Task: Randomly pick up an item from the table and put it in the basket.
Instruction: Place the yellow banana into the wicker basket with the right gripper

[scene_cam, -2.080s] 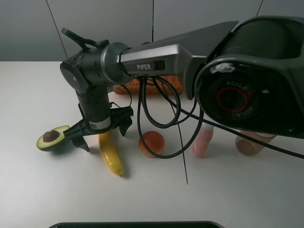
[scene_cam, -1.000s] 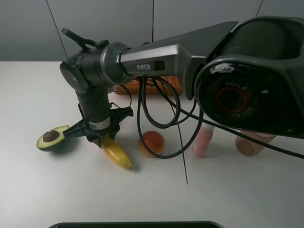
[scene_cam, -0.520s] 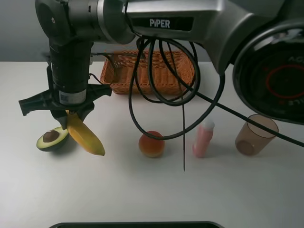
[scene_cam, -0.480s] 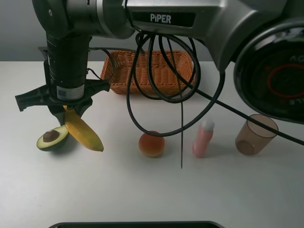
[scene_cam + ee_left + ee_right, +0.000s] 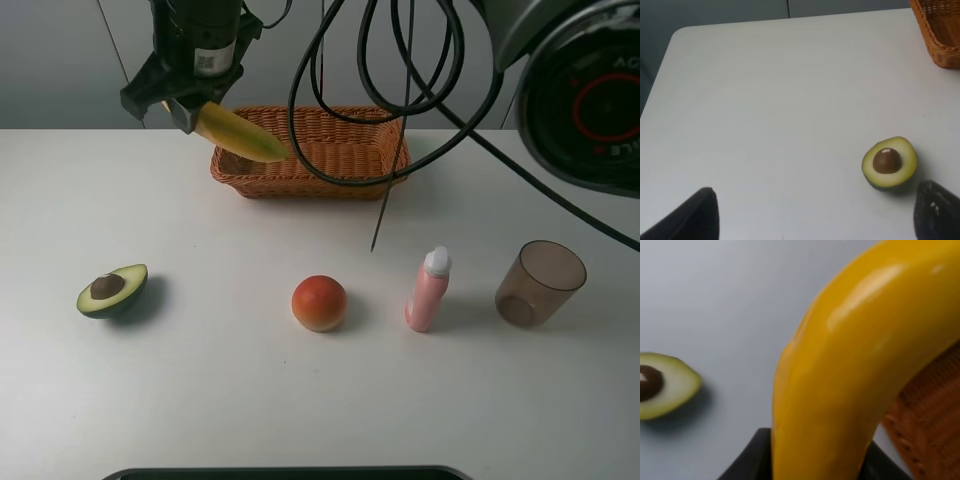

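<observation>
My right gripper [image 5: 192, 104] is shut on the stem end of the yellow banana [image 5: 242, 134] and holds it in the air, tilted, over the left front rim of the brown wicker basket [image 5: 300, 183]. The basket stands at the back of the white table [image 5: 250, 400] and looks empty where it shows. In the right wrist view the banana [image 5: 840, 365] fills the frame, with the basket's weave [image 5: 932, 425] behind it. My left gripper [image 5: 815, 217] is open and empty, high over the table, well away from the halved avocado [image 5: 889, 162].
The halved avocado [image 5: 113, 290] lies at the front left. A round red-orange fruit [image 5: 319, 302], a pink bottle [image 5: 428, 290] and a translucent brown cup [image 5: 540, 283] stand in a row to its right. Black cables [image 5: 390, 150] hang over the basket.
My right gripper closed on the banana beside the avocado, lifted it off the table and carried it up and back to the basket's left end.
</observation>
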Robot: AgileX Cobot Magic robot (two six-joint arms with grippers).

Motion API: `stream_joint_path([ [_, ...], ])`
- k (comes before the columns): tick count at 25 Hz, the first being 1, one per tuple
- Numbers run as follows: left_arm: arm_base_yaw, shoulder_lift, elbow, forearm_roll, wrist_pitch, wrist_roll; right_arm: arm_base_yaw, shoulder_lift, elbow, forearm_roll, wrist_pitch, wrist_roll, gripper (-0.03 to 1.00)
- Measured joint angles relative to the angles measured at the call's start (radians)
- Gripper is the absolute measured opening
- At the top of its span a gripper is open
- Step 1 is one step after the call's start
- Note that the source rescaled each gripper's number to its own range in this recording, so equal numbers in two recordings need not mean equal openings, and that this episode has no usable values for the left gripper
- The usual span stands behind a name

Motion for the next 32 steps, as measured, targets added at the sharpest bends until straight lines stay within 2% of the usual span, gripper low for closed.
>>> stream_joint_path([
  [5,0.0,0.0,0.0,0.0,0.0,0.0,-0.068,0.009,0.0,-0.092,-0.001,-0.291,0.0],
  [9,0.0,0.0,0.0,0.0,0.0,0.0,-0.105,0.056,0.0,-0.116,-0.05,-0.412,0.0],
  [20,0.0,0.0,0.0,0.0,0.0,0.0,-0.155,0.213,0.0,-0.157,-0.096,-0.532,0.0],
  [27,0.0,0.0,0.0,0.0,0.0,0.0,-0.155,0.237,0.011,-0.171,-0.115,-0.536,0.0],
  [28,0.0,0.0,0.0,0.0,0.0,0.0,-0.155,0.237,0.011,-0.175,-0.117,-0.524,0.08],
  [29,0.0,0.0,0.0,0.0,0.0,0.0,-0.155,0.237,0.011,-0.183,-0.119,-0.506,0.23],
  [30,0.0,0.0,0.0,0.0,0.0,0.0,-0.155,0.237,0.011,-0.187,-0.119,-0.484,0.46],
  [31,0.0,0.0,0.0,0.0,0.0,0.0,-0.155,0.237,0.011,-0.199,-0.124,-0.451,0.77],
  [32,0.0,0.0,0.0,0.0,0.0,0.0,-0.156,0.234,0.011,-0.208,-0.126,-0.421,0.9],
])
